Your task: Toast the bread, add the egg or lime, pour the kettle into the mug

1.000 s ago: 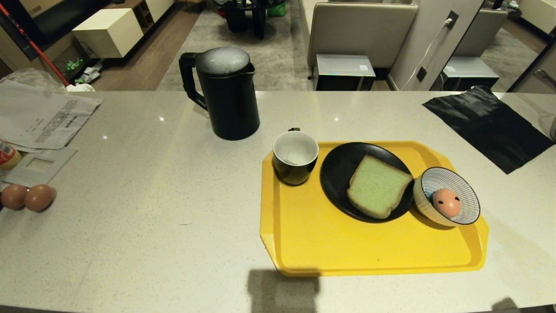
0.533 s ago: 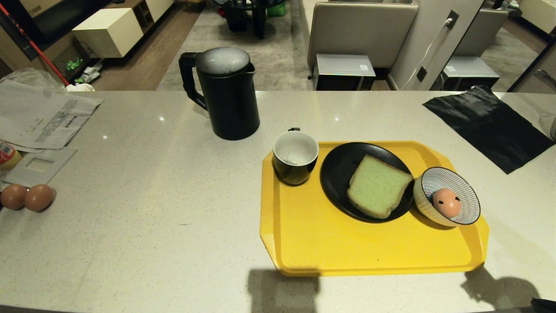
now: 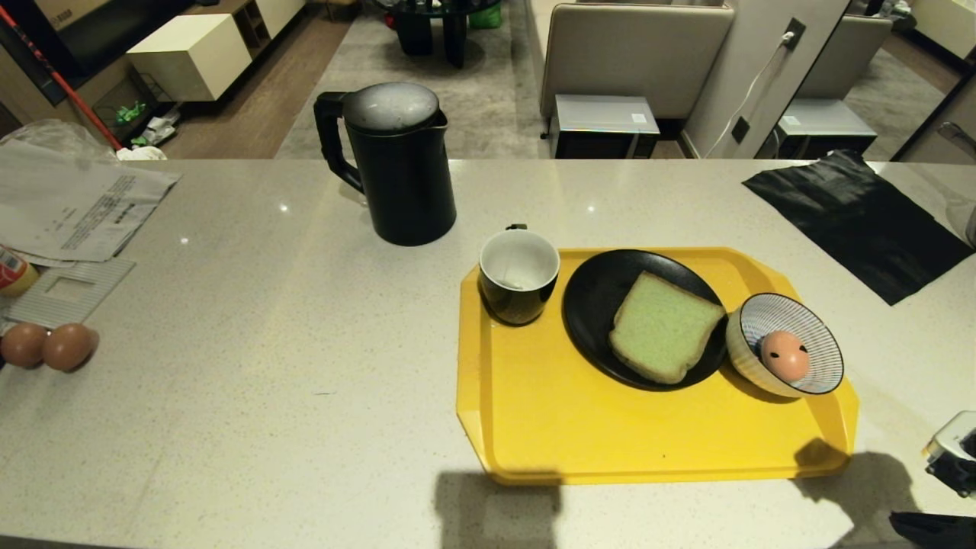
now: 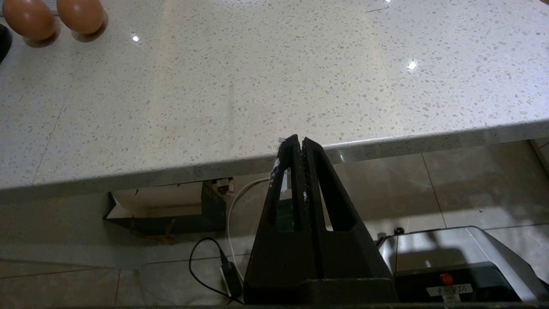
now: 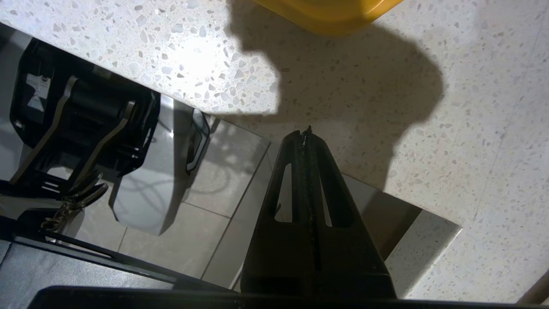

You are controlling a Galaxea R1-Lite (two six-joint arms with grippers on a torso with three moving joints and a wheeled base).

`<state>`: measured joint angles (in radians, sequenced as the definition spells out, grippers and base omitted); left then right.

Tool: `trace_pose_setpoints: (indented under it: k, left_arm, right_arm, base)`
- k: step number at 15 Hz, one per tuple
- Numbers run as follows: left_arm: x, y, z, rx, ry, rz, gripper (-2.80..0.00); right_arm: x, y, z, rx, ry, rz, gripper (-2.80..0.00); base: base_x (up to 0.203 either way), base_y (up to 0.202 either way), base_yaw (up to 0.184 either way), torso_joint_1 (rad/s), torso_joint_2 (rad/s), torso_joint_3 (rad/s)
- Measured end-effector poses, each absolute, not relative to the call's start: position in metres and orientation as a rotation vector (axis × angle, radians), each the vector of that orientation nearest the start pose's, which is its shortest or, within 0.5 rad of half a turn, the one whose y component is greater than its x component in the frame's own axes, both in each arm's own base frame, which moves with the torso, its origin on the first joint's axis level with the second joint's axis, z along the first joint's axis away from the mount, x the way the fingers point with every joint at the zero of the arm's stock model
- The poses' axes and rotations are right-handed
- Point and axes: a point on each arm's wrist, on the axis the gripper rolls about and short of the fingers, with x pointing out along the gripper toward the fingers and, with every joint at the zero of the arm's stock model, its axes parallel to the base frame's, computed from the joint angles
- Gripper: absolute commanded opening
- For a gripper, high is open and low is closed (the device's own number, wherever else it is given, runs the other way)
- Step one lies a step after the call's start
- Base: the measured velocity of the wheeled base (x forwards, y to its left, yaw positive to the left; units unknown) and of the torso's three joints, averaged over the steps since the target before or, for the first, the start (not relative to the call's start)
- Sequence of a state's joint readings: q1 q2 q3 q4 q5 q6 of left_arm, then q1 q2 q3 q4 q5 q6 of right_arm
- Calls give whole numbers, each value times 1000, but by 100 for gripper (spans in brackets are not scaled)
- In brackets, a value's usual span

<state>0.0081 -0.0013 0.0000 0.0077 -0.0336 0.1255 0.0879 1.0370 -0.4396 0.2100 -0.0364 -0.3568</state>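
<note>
The black kettle (image 3: 396, 164) stands at the back of the counter. On the yellow tray (image 3: 610, 435) sit the black mug (image 3: 518, 274), the pale green bread (image 3: 663, 326) on a black plate (image 3: 595, 305), and the spotted egg (image 3: 784, 355) in a striped bowl (image 3: 736, 347). No lime shows. My right gripper (image 5: 305, 131) is shut and empty, hovering at the counter's front edge just off the tray's near right corner (image 5: 330, 17). Its arm (image 3: 951, 456) enters the head view at the lower right. My left gripper (image 4: 299, 139) is shut and empty, parked at the counter's front edge.
Two plain brown eggs (image 3: 46, 345) lie at the far left, with papers (image 3: 69, 206) behind them. A black sheet (image 3: 862, 221) covers the back right corner. The floor and the robot's base (image 5: 85, 120) lie below the counter edge.
My right arm has come into the head view at the lower right. Its shadow now reaches the tray's near right corner. Nothing on the counter has moved.
</note>
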Motion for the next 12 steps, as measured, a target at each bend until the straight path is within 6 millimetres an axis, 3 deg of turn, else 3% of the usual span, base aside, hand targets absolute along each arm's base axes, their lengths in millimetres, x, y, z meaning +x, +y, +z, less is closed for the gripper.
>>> trace_pose_setpoints:
  k: [6, 12]
  left_arm:
    - [-23, -1, 75, 125, 5, -23, -280]
    - [-23, -1, 75, 125, 5, -23, -280]
  right_arm:
    - [113, 12, 142, -397, 838, 227, -280]
    - [126, 29, 138, -447, 826, 335, -280]
  base:
    - [0, 0, 0, 0, 0, 0]
    - [0, 0, 0, 0, 0, 0]
